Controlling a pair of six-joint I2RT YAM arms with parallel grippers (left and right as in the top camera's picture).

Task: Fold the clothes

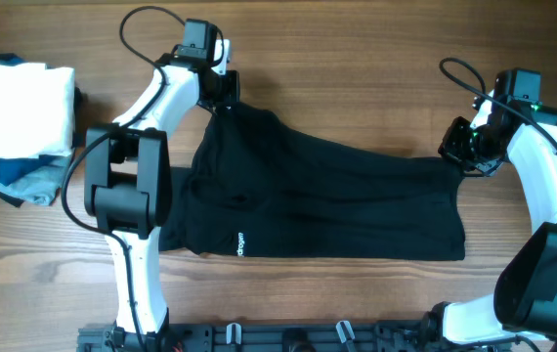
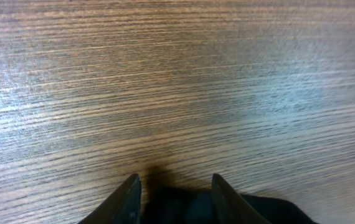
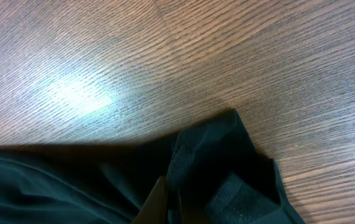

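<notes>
Overhead, we see the black clothes (image 1: 327,200) spread across the tabletop (image 1: 357,59), with the left pincer (image 1: 222,91) and right pincer (image 1: 466,150) at the far corners. Only the wrist views show the right one clamping fabric between its fingers (image 2: 127,200).

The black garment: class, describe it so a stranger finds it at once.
On the wooden table, spread across its middle, lies the black garment. Unlike the folded white and blue pile at the left edge, it lies open and bears small white print.
</notes>
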